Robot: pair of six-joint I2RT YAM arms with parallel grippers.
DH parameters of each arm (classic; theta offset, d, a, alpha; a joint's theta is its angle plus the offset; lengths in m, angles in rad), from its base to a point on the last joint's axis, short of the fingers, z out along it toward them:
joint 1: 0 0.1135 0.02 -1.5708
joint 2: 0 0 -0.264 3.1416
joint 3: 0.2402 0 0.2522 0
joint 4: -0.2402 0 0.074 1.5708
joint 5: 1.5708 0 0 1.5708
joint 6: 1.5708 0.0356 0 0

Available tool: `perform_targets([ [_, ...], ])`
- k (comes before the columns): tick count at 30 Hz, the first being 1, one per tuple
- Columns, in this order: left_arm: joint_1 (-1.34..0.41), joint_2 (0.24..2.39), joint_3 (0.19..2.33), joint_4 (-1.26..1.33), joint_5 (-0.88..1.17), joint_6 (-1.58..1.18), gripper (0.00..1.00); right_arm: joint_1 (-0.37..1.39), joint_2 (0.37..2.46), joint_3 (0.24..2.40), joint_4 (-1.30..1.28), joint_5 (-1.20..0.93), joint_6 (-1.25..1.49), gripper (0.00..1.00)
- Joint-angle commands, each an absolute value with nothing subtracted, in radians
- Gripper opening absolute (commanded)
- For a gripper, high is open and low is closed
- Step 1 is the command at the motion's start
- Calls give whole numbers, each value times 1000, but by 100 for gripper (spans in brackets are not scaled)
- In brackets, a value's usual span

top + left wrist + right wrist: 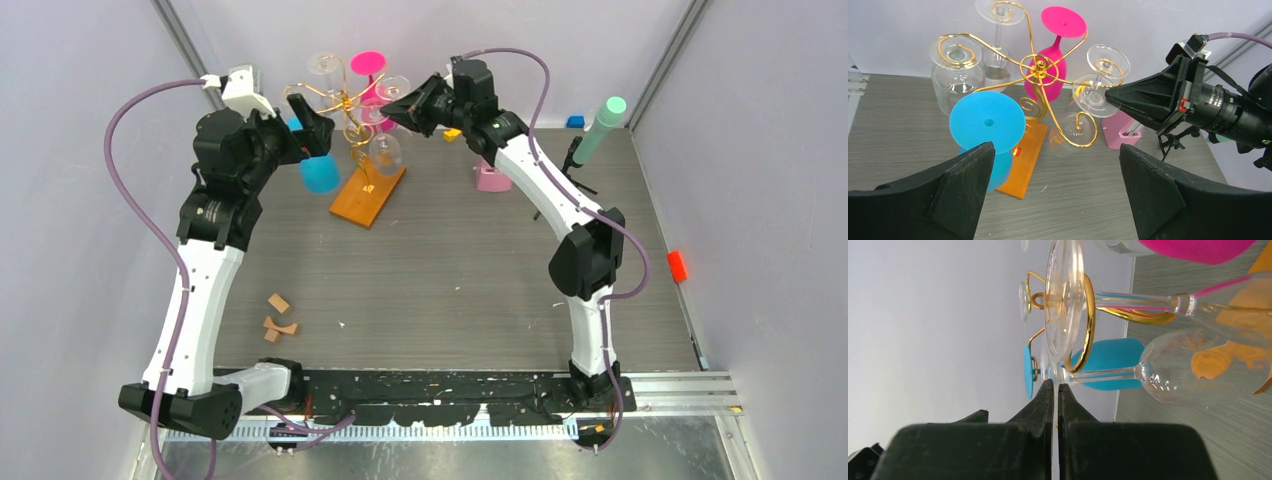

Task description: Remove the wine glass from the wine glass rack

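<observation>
Top view. The wine glass rack (345, 105) stands on its orange base (368, 195) on the tabletop (450, 260), between the two hands. The left hand (308, 118) is at the rack's left side and the right hand (392, 105) at its right, both up at the height of the arms. The glasses hang bowl-down, each foot caught in a curl except the one at the right hand's tips.

Left wrist view. The left hand (1055, 150) is spread wide and holds nothing. A blue wine glass (988, 121) hangs just ahead of its left finger, and a pink wine glass (1055, 50) hangs beyond the rack's centre. The right hand (1115, 95) comes in from across the rack as a closed wedge. Its tip meets the foot of a clear wine glass (1090, 95).

Right wrist view. The right hand (1055, 386) is fully closed. Its tips lie at the rim of the clear wine glass (1178, 372) foot, just below a gold curl (1089, 325). The rim is nipped between them.

Judgement: the closed tips hold the foot out of its curl, and the open left hand waits to receive the glass. The glass is already off the rack.
</observation>
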State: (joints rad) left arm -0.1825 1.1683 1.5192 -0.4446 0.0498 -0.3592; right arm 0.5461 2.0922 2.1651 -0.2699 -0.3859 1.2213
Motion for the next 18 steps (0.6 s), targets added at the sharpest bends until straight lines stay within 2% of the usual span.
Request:
perform_targets([
  [1, -187, 1152, 1490, -381, 89, -369, 98, 536, 1951, 2124, -167, -403, 1293, 0],
  [9, -189, 1127, 1399, -275, 234, -361, 98, 529, 1823, 1959, -116, -437, 1367, 0],
  [13, -189, 1116, 1385, -256, 373, -297, 98, 530, 1763, 1910, -159, -449, 1389, 0],
  [18, -189, 1084, 1345, -246, 573, -298, 98, 531, 1630, 1748, -130, -462, 1414, 0],
])
